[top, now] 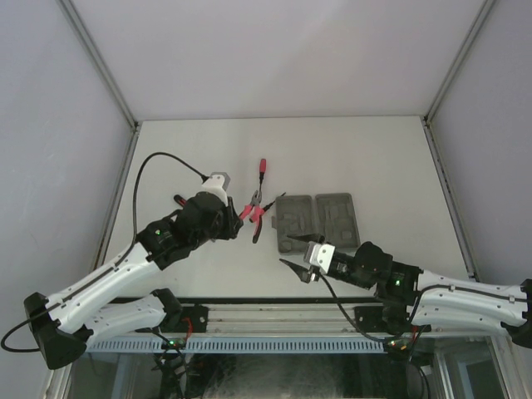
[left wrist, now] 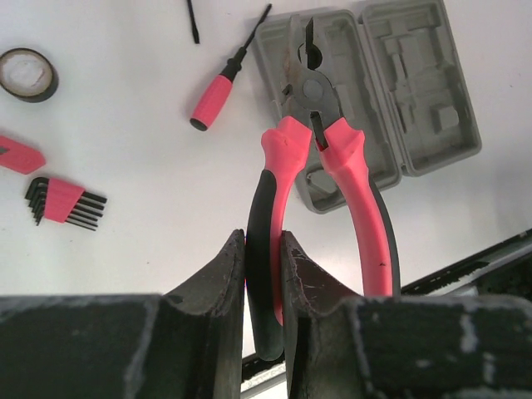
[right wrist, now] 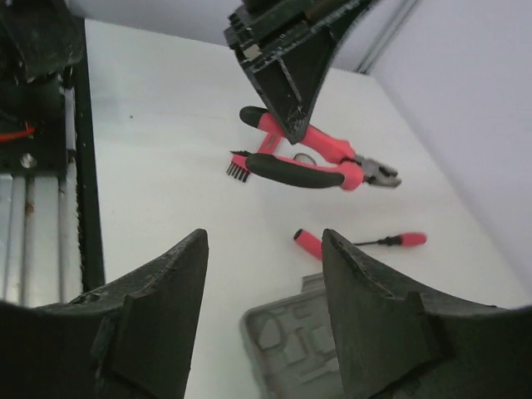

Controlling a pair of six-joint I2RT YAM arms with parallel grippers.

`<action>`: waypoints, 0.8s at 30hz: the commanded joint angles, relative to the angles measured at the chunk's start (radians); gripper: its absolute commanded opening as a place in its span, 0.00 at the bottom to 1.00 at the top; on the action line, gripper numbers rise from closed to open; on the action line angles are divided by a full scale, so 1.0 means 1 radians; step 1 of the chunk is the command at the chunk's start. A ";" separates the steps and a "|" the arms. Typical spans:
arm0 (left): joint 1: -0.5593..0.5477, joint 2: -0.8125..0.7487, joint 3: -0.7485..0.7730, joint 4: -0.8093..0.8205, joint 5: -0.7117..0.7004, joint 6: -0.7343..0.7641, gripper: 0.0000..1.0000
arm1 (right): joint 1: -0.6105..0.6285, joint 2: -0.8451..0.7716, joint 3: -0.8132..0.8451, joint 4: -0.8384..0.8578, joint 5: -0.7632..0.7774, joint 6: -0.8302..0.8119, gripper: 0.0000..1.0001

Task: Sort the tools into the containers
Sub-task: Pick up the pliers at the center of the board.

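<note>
Pliers [left wrist: 283, 158] with pink-and-black handles and a grey metal nose sit just left of the 2 grey moulded trays [left wrist: 432, 125], 1 handle clamped in the left gripper [left wrist: 264, 249], while the right gripper [right wrist: 264, 249] is half open and empty.

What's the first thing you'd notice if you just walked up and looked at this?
The bright pink-and-black pliers stand out first, pinched by one handle in the left arm's tool. Near their nose sits the open grey case, and a pink-handled screwdriver lies just beside it.
</note>
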 commanded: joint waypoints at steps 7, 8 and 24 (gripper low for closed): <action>-0.002 -0.046 0.028 0.036 -0.127 0.012 0.00 | 0.007 0.022 0.031 0.011 0.426 0.839 0.56; -0.003 -0.048 0.027 0.035 -0.132 0.013 0.00 | 0.003 0.024 0.046 -0.020 0.451 0.908 0.56; -0.017 -0.104 -0.016 0.067 -0.173 -0.017 0.00 | -0.179 0.044 0.171 -0.242 0.355 1.338 0.59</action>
